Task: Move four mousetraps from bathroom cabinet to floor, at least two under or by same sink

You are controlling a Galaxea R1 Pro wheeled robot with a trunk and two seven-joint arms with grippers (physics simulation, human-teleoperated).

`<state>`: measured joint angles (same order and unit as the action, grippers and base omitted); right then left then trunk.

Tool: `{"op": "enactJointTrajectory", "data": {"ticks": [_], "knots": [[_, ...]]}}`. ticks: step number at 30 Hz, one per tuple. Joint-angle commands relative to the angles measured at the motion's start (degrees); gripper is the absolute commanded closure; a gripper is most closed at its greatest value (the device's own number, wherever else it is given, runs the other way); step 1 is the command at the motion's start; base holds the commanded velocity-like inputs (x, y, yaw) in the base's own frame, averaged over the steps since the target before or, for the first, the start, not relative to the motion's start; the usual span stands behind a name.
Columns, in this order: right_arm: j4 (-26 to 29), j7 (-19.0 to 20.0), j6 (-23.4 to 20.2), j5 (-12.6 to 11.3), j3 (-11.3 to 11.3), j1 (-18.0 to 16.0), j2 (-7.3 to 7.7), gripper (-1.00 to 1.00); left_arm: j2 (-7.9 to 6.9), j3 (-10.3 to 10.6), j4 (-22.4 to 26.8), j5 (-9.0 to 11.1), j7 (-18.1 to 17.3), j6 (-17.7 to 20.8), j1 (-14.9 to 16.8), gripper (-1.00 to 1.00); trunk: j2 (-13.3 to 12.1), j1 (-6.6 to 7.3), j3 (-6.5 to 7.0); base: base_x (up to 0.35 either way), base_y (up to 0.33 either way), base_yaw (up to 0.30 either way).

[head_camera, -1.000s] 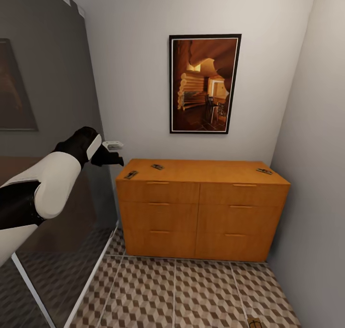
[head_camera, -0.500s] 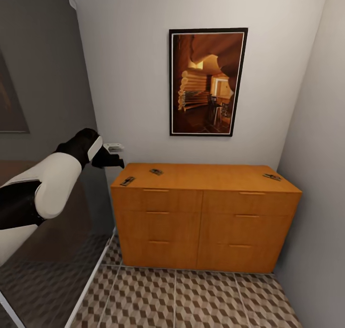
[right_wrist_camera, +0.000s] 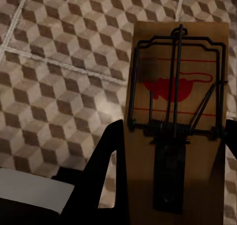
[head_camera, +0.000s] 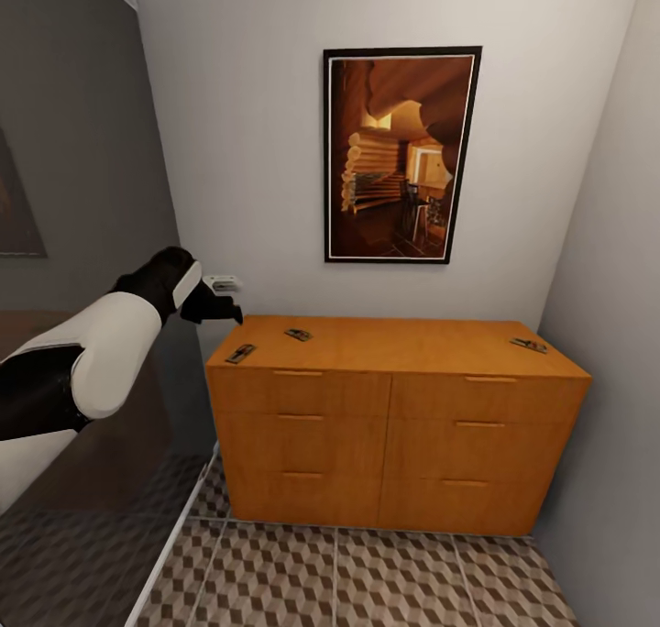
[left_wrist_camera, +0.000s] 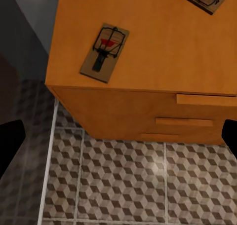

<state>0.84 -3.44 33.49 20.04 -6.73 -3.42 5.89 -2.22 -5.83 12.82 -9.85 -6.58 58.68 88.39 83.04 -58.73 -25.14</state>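
Mousetraps: three on cabinet, one in right gripper

Cabinet [head_camera: 394,425] stands on floor [head_camera: 367,577]; traps on top at 9 o'clock [head_camera: 241,354], 10 o'clock [head_camera: 298,335], 3 o'clock [head_camera: 529,345].
Left gripper [left_wrist_camera: 118,136] spread wide, empty, short of the corner trap [left_wrist_camera: 104,52]. Risk: a flat board sits near the edge; a poor descent may knock it off.
Right gripper [right_wrist_camera: 170,151] clamps a fourth trap [right_wrist_camera: 175,131] over tiles; may slip.
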Motion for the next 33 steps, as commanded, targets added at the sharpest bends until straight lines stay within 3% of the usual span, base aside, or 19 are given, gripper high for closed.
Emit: {"op": "enactJointTrajectory", "data": {"ticks": [1, 10, 15, 33], "knots": [[-0.09, -0.21, -0.1, 0.58, -0.42, 0.05, 0.0, 1.0, 0.0, -0.35, -0.07, -0.65, -0.45, 0.21, 0.01, -1.0, 0.03, 0.0, -0.06, 0.027, 0.0, 0.0], [-0.22, -0.16, -1.3, 0.52, -0.48, 0.42, 0.01, 1.0, -0.13, -0.32, -4.26, -0.76, -0.91, 0.09, -0.06, -1.0, 0.03, 0.0, -0.06, 0.005, 0.0, 0.0], [-0.22, -0.09, -1.32, 0.45, -0.48, 0.51, 0.02, 1.0, -0.15, -0.26, -4.54, -0.81, -3.0, 0.04, -0.06, -1.0, 0.03, 0.0, -0.06, 0.0, 0.0, 0.0], [-0.22, -0.08, -1.41, 0.5, -0.48, 0.53, -0.09, 1.0, -0.31, -0.14, -5.11, -0.87, -3.35, 0.03, -0.06, -1.0, 0.03, 0.0, -0.06, 0.061, 0.0, 0.0]]}}
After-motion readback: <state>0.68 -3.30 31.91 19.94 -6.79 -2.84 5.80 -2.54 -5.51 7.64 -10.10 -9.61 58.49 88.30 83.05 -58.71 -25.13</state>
